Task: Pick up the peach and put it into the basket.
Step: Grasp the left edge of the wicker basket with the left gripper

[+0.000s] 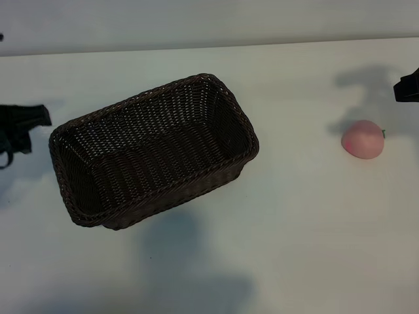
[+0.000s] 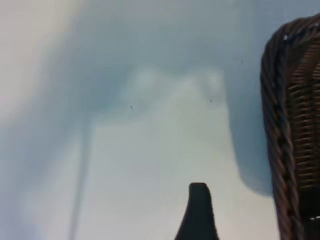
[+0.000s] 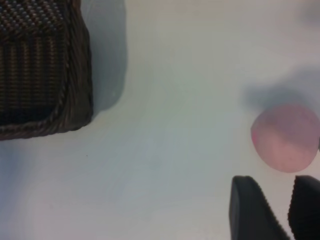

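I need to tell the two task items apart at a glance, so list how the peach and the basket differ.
The peach is small, round, smooth and pink; the basket is far larger, rectangular, woven and dark brown. The peach is solid fruit, while the basket is an open container with nothing in it. The peach lies at the exterior view's right; the basket sits left of centre, set askew. Both rest on the white table, apart and ungripped.

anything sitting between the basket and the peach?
No. Between the basket and the peach there is only bare white table. The exterior view shows it, and the right wrist view agrees.
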{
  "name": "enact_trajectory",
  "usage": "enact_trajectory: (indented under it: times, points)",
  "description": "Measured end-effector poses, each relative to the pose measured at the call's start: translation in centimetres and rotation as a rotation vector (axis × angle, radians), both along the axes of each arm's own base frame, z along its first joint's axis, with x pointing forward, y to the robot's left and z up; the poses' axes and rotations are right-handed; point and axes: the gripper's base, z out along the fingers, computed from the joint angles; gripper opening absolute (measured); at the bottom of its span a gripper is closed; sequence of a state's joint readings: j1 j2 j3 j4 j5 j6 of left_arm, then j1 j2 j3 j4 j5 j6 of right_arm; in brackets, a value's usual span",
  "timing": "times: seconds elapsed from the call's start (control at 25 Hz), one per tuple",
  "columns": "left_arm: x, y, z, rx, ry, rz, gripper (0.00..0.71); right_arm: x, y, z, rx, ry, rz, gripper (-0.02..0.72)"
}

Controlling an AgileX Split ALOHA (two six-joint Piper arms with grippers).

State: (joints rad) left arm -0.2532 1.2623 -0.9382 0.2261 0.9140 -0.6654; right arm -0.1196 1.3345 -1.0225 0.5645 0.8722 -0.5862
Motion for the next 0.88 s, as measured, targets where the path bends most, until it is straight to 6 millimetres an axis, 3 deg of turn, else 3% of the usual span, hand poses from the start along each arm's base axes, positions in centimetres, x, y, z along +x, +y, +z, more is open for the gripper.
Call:
enact_trajectory:
  times: [0.48, 0.88]
  points:
    - [3.2, -1.4, -6.4, -0.041, 0.132, 0.028, 0.59, 0.0, 0.0, 0.0, 0.004, 0.0, -0.001, 0.245]
    - [4.7, -2.2, -9.6, -0.081, 0.184, 0.044, 0.59, 0.0, 0.0, 0.0, 0.005, 0.002, 0.001, 0.245]
